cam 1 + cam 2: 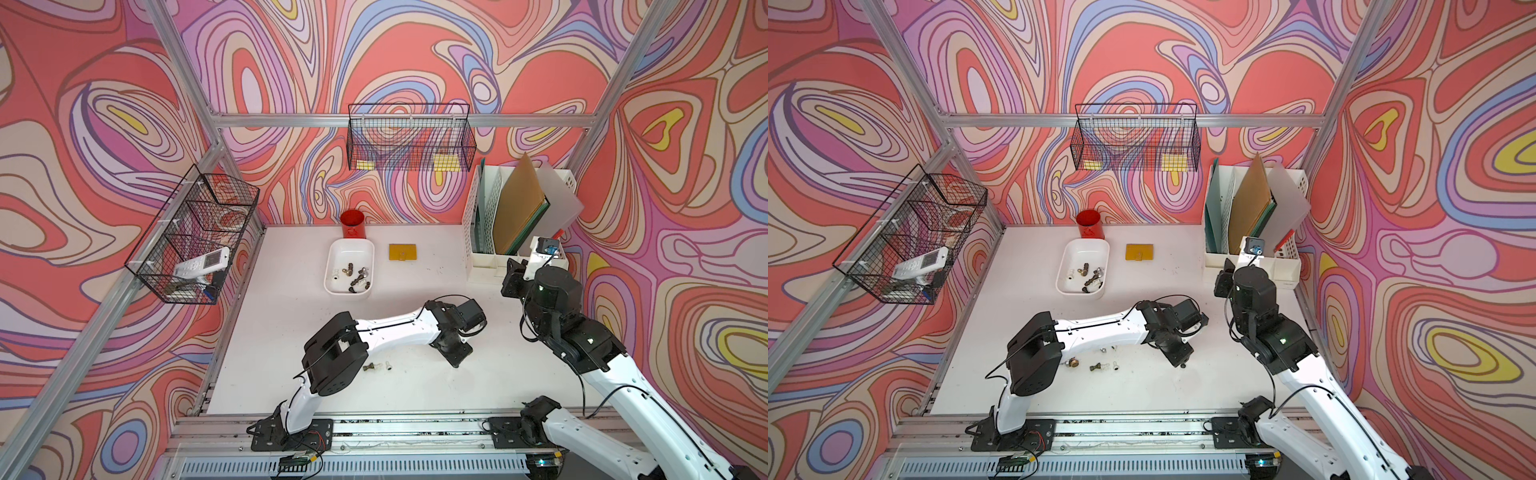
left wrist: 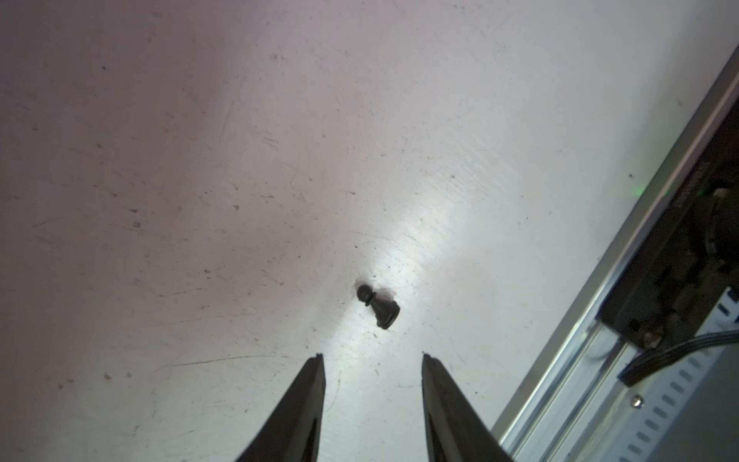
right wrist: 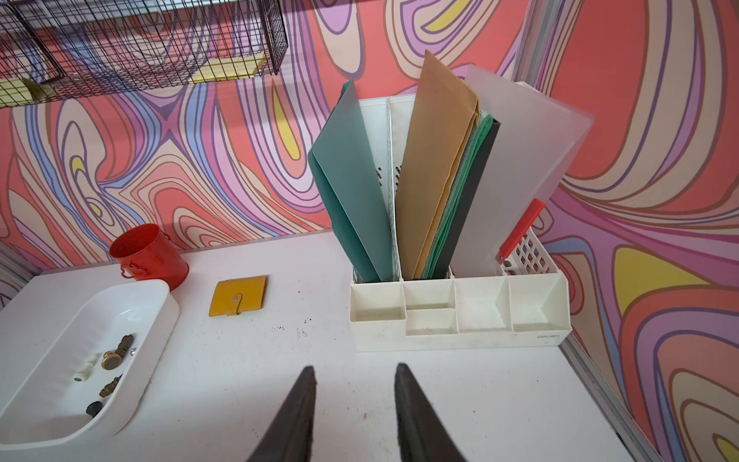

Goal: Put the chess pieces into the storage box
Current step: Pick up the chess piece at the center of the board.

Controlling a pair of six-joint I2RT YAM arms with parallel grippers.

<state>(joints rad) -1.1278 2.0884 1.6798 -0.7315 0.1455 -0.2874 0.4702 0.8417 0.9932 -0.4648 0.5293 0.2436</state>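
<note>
One black pawn (image 2: 377,306) lies sideways just ahead of your open, empty left hand (image 2: 372,355); straddle its body, then close.

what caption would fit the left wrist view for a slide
Open left gripper poised just short of a lone black pawn on the scuffed white table.

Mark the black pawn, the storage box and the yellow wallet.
black pawn (image 2: 382,310): left wrist view, on its flared body.
storage box (image 1: 351,254): in a top view, on the bare floor at its far end.
yellow wallet (image 1: 403,252): in a top view, on the middle of its cover.
</note>
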